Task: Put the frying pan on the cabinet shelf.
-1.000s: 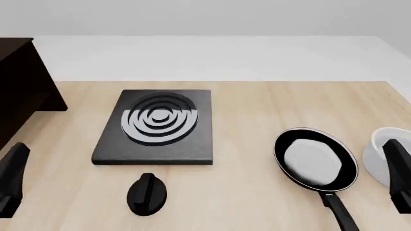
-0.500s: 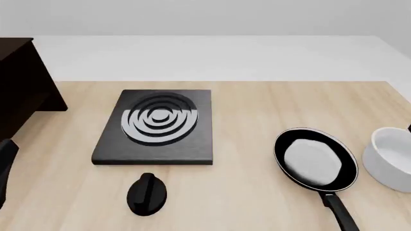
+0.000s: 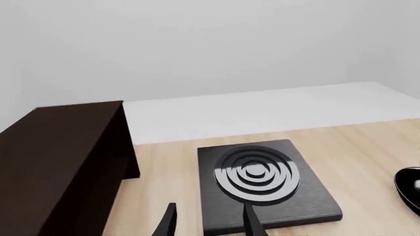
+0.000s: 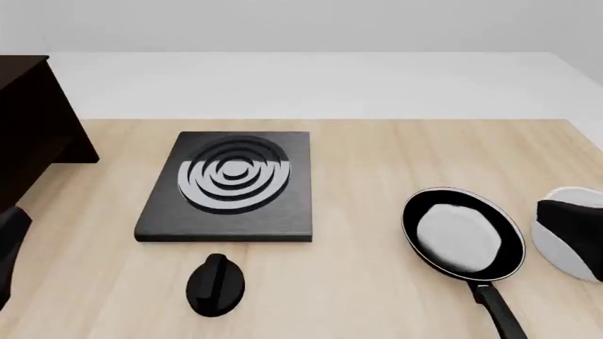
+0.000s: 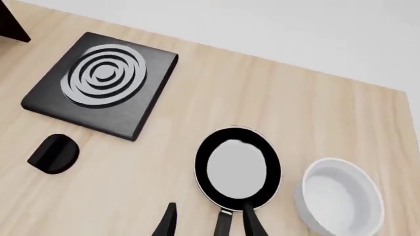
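Frying pan [image 5: 237,169] on table, handle between right gripper [image 5: 206,221] fingers, spread wide, untouched

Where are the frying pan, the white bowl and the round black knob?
frying pan [image 5: 237,168], right wrist view, on its pale inside.
white bowl [image 5: 341,196], right wrist view, on its inside.
round black knob [image 4: 216,284], front view, on its top.

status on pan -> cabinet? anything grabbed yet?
Done: nothing yet. The frying pan sits on the table, beside the white bowl, far from the cabinet.
In hand: nothing; the right gripper is open, hovering above the pan's handle. The left gripper is open too.
Left: grasp, carry, place.
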`<state>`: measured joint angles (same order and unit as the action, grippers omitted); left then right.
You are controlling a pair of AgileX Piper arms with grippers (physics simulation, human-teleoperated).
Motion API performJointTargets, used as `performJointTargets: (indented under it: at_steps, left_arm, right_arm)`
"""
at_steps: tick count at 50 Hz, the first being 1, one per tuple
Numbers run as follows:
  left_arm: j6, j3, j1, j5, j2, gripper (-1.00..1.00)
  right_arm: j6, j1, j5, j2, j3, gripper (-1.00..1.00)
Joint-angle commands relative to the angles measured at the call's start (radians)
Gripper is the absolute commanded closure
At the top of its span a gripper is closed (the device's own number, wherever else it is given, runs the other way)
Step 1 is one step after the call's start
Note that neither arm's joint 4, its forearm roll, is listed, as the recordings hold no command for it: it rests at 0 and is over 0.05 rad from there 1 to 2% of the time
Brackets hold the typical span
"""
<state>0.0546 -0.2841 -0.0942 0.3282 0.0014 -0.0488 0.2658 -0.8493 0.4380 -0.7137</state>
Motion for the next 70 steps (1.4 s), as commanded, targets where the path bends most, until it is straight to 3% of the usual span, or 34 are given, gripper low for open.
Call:
performJointTargets:
  at_steps: [1,2,6,8,11,14,18,24,28,30,36,38,39,41,43,56,70]
  left_arm:
    - [-0.025,0.02,-0.007,-0.012,0.001,-1.0]
    - [-0.021,0.027,-0.011,-0.015,0.001,-1.0]
    - [-0.016,0.052,-0.019,-0.033,0.001,-1.0]
    - [-0.018,0.038,-0.019,-0.02,0.001,-1.0]
    - [-0.073,0.046,-0.024,-0.024,0.006,-1.0]
    - [-0.056,0.046,-0.025,-0.024,0.003,-1.0]
    - [-0.057,0.043,-0.033,-0.02,0.001,-1.0]
    - [-0.057,0.049,-0.031,-0.025,0.002,-1.0]
    - [-0.055,0.051,-0.034,-0.024,0.001,-1.0]
    - [-0.054,0.043,-0.036,-0.018,0.002,-1.0]
    - [-0.055,0.046,-0.033,-0.023,0.001,-1.0]
    - [-0.055,0.056,-0.034,-0.031,0.002,-1.0]
    - [-0.057,0.062,-0.034,-0.036,0.004,-1.0]
    - [-0.052,0.073,-0.032,-0.045,0.004,-1.0]
    - [-0.043,0.071,-0.031,-0.042,0.002,-1.0]
    - [-0.042,0.056,-0.016,-0.058,0.001,-1.0]
    - [-0.04,0.089,-0.022,-0.081,0.002,-1.0]
  right_arm:
    - [0.055,0.02,-0.087,0.117,0.002,-1.0]
    - [0.077,0.014,-0.087,0.135,-0.001,-1.0]
    - [0.056,0.025,-0.1,0.185,0.0,-1.0]
    - [-0.005,0.009,-0.107,0.208,0.016,-1.0]
    - [-0.017,-0.027,-0.094,0.245,0.012,-1.0]
    - [-0.033,-0.043,-0.089,0.265,0.055,-1.0]
    - [-0.121,-0.129,-0.024,0.315,0.136,-1.0]
    - [-0.094,-0.137,0.008,0.39,0.094,-1.0]
    - [-0.109,-0.151,0.035,0.43,0.113,-1.0]
    - [-0.147,-0.172,0.061,0.458,0.147,-1.0]
    - [-0.156,-0.178,0.073,0.472,0.191,-1.0]
    - [-0.188,-0.195,0.088,0.48,0.215,-1.0]
    - [-0.16,-0.176,0.09,0.483,0.224,-1.0]
    - [-0.171,-0.18,0.101,0.484,0.238,-1.0]
    - [-0.147,-0.163,0.101,0.482,0.242,-1.0]
    - [-0.143,-0.153,0.152,0.486,0.324,-1.0]
    - [-0.103,-0.127,0.217,0.512,0.379,-1.0]
